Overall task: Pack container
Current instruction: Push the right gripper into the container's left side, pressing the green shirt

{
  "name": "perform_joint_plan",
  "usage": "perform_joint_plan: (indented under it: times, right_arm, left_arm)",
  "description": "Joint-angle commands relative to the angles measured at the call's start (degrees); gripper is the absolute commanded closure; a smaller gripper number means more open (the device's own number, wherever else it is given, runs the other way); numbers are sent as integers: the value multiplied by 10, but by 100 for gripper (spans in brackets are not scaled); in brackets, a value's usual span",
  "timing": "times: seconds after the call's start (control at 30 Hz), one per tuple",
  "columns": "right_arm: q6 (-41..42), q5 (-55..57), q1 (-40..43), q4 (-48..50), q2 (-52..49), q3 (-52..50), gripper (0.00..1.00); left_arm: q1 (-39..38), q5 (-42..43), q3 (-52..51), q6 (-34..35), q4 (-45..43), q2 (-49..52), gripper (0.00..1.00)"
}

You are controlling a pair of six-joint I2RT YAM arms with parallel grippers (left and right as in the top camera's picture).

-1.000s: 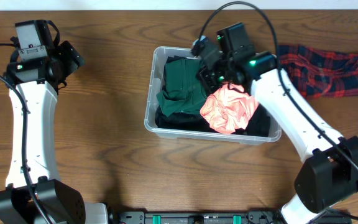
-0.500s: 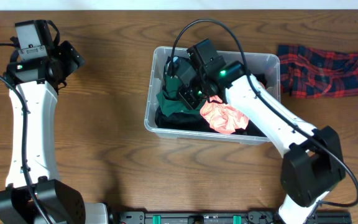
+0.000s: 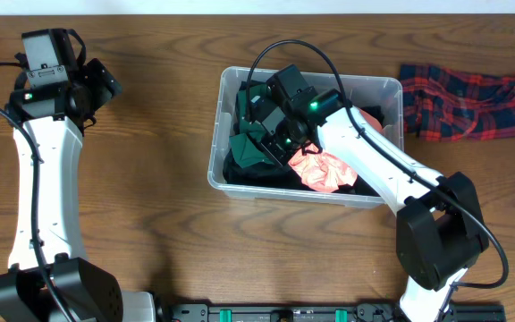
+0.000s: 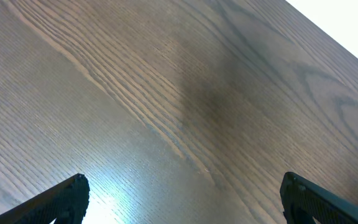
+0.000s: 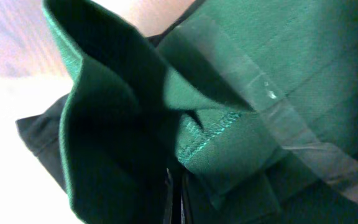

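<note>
The container (image 3: 215,134), a clear plastic bin, stands on the table right of centre. It holds a green cloth (image 3: 250,148), a black cloth (image 3: 249,176) and a pink cloth (image 3: 325,170). My right gripper (image 3: 273,134) is down inside the bin at its left half. Its fingers are together and pushed into the folds of the green cloth (image 5: 278,74); in the right wrist view the fingertips (image 5: 178,199) show as a thin closed slit. My left gripper (image 3: 105,85) hovers open and empty over bare wood (image 4: 182,199) at the far left.
A red and navy plaid cloth (image 3: 468,100) lies flat on the table to the right of the bin. The right arm's black cable loops above the bin. The wooden table (image 3: 150,206) runs between the two arms.
My right gripper has moved left across the bin, from beside the pink cloth to the green cloth, which is now bunched up. The pink cloth lies lower in the bin. The left arm has not moved.
</note>
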State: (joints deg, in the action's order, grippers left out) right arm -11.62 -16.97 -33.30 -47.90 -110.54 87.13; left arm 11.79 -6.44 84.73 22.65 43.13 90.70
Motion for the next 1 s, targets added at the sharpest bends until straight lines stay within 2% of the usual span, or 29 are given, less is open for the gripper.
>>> perform_joint_plan:
  times: [0.0,0.47,0.67,0.77,0.83,0.93,0.97]
  right_arm:
    - [-9,33,-4,15,-5,-12,93]
    - [-9,33,-4,112,-5,-106,88]
    - [-8,30,-4,101,7,-79,89]
    - [-9,31,-4,80,26,-34,81]
    - [-9,33,-1,73,42,-5,71]
    - [-9,33,5,73,60,20,66]
    - [-9,33,9,76,67,25,60]
  left_arm:
    - [2,-9,5,-1,1,0,2]
    - [2,-9,5,-1,1,0,2]
    - [2,-9,5,-1,1,0,2]
    - [2,-9,5,-1,1,0,2]
    - [2,-9,5,-1,1,0,2]
    - [2,-9,5,-1,1,0,2]
    - [2,-9,5,-1,1,0,2]
